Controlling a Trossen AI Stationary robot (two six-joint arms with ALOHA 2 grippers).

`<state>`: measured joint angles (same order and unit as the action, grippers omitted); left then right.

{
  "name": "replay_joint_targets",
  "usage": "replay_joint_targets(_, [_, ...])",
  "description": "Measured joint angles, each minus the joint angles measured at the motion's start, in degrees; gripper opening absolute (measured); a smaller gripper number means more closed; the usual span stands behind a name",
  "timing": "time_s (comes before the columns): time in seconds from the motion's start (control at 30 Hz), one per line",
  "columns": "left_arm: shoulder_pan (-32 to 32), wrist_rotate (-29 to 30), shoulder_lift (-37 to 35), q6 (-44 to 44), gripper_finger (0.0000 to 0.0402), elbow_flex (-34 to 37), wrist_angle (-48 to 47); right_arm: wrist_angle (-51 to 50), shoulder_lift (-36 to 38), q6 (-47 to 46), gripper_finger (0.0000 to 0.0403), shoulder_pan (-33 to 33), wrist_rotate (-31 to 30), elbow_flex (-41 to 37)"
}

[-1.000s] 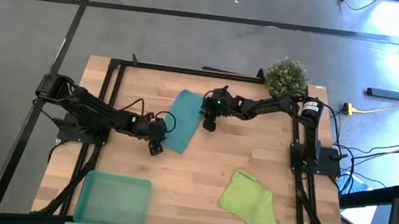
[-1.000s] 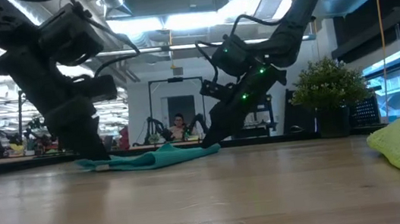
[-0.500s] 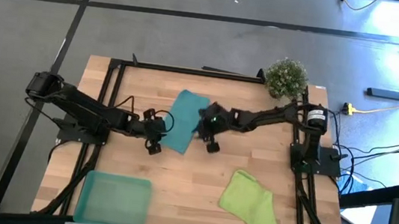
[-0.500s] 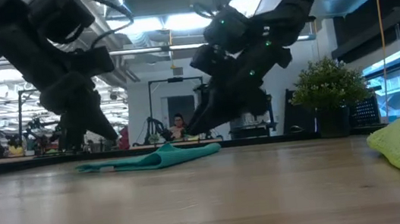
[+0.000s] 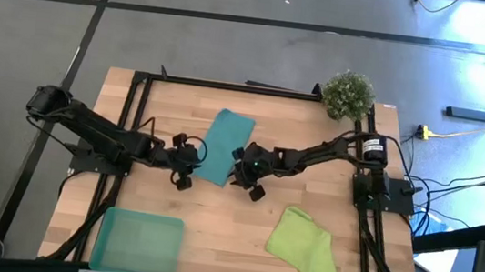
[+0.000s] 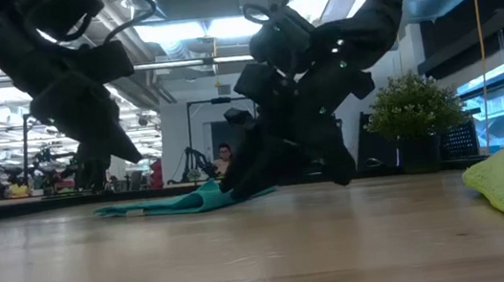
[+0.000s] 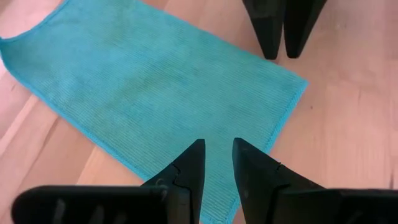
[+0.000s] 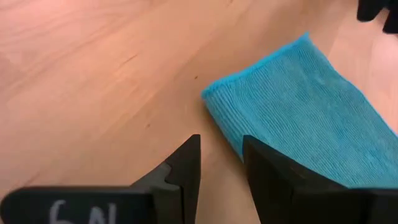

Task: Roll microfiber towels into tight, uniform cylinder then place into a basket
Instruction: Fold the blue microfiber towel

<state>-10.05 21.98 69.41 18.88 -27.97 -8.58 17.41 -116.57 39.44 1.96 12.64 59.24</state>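
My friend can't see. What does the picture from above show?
Two robot arms flank a flat teal towel on a wooden table, the left gripper and right gripper beside its near end.

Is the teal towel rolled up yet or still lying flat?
Lying flat, not rolled: the teal towel is an open strip on the table, with the left gripper and right gripper at its near corners.

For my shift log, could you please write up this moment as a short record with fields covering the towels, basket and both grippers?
teal towel: flat on the table, folded, unrolled
lime towel: crumpled, near front right edge
basket: front left corner, nothing in it
left gripper: at the teal towel's left edge, fingers slightly apart, holding nothing
right gripper: at the teal towel's near right corner, fingers slightly apart, holding nothing
potted plant: back right corner
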Motion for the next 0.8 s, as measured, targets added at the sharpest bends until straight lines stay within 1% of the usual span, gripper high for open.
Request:
replay_joint_targets(0.33, [-0.5,0.0,0.0,0.1,0.0078,0.0,0.0,3.3,-0.1,0.2,0.0120,-0.6,0.0,0.0])
replay_joint_targets(0.57, [-0.5,0.0,0.0,0.0,0.0078,0.0,0.0,9.5,-4.3,0.1,0.0120,-1.1,0.1,0.1])
replay_joint_targets(0.73, [-0.5,0.0,0.0,0.0,0.0078,0.0,0.0,9.9,-6.8,-0.9,0.0119,-1.1,0.1,2.3])
replay_joint_targets(0.8, [-0.5,0.0,0.0,0.0,0.0078,0.0,0.1,9.9,-7.2,-2.2,0.0110,-1.1,-0.6,2.8])
